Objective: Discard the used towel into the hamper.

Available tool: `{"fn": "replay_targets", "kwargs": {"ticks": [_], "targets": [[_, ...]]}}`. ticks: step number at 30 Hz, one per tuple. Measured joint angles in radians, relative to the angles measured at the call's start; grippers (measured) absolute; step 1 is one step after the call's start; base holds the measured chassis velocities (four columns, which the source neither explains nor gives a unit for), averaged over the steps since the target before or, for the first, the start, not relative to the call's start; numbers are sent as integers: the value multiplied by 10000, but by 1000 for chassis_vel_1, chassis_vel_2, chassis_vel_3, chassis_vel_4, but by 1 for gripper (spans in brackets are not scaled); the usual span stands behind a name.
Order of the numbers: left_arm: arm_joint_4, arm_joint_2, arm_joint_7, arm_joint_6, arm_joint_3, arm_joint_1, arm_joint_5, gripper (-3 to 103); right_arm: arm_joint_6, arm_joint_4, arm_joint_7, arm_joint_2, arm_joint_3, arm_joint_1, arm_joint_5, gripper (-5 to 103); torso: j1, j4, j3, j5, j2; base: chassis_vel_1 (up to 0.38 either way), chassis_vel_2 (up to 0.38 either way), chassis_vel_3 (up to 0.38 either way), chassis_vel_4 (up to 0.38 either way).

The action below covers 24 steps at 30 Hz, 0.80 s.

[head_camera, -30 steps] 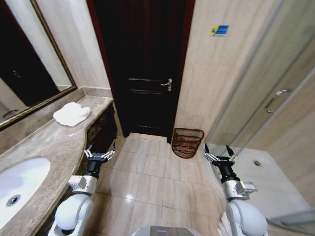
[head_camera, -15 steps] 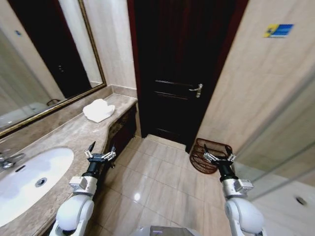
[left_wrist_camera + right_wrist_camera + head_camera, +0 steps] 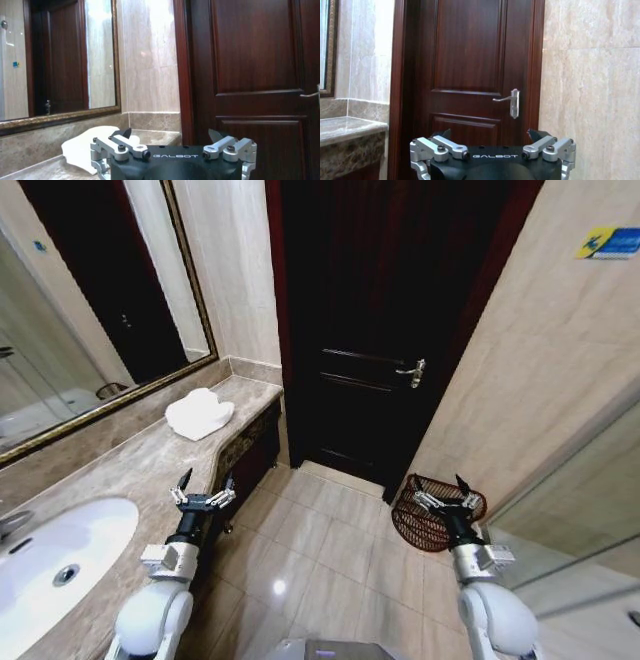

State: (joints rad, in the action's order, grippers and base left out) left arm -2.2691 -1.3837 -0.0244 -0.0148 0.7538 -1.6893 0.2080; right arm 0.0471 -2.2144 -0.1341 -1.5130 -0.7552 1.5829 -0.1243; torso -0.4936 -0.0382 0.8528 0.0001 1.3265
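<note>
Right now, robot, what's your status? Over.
Left gripper open, right gripper open, both empty. Towel on counter. Hamper by door. Nothing blocking.

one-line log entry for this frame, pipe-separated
left gripper open, empty, by counter | right gripper open, empty, above hamper | towel on counter

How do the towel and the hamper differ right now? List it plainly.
The towel is white, soft and folded; the hamper is a dark red wire-mesh basket. The towel lies on the marble counter near the mirror; the hamper stands on the tiled floor right of the door. The towel sits ahead of the left gripper; the hamper is by the right gripper. Both grippers are open, and neither thing is held.
</note>
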Motion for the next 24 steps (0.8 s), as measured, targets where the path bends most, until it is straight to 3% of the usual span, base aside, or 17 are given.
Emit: {"fn": "replay_targets", "kwargs": {"ticks": [24], "targets": [[72, -186, -31, 100, -3, 113, -141, 100, -2, 380, -19, 259, -18, -316, -232, 100, -1, -2, 0, -2, 0, -84, 172, 176, -79]]}}
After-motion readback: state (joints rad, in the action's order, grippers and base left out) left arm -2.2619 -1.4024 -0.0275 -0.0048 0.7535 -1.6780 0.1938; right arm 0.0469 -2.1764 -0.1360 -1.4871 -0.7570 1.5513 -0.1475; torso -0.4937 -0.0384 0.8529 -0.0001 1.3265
